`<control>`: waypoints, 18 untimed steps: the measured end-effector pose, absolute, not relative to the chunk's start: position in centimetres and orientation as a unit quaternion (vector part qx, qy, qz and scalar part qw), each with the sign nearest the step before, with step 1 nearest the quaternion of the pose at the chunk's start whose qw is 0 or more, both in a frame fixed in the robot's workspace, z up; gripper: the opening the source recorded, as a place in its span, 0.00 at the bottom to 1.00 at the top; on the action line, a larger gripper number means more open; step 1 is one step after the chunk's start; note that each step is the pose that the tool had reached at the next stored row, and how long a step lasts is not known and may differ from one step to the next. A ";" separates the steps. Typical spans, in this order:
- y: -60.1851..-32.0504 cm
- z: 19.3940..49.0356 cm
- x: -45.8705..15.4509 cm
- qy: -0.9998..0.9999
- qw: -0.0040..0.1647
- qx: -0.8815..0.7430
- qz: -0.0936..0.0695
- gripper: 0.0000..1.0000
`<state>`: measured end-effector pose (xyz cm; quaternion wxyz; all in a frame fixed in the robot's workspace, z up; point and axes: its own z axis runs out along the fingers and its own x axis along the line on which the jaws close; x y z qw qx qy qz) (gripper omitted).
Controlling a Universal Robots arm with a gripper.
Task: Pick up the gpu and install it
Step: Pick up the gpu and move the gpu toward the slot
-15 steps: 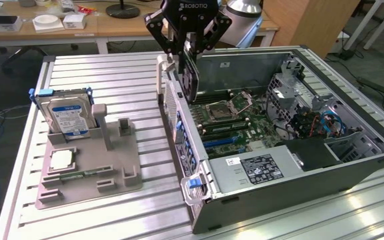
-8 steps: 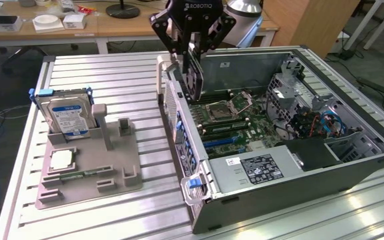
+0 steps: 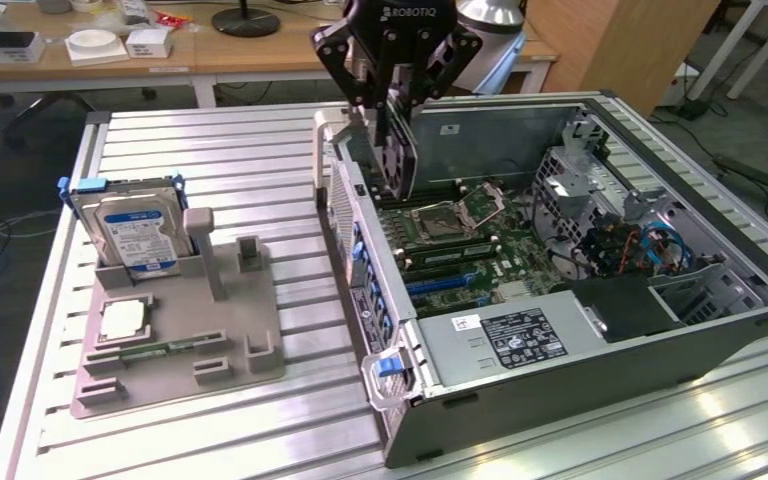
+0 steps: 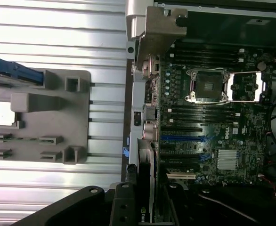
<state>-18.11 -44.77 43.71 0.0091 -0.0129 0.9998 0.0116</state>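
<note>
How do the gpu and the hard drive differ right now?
The thin black gpu card hangs in the claw over the open computer case; the boxy silver blue-labelled hard drive stands slotted in the grey holder tray. The card is slim and dark, the drive thick and silvery. Both are upright.

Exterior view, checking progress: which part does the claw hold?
The gpu, a dark card upright over the open case; the hard drive stands in its grey holder.
</note>
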 end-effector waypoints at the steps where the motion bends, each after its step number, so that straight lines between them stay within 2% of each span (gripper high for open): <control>1: -44.8 43.7 -18.0 1.000 0.009 -0.013 0.012 0.27; 18: -44.8 43.7 -16.1 1.000 0.009 -0.014 0.012 0.27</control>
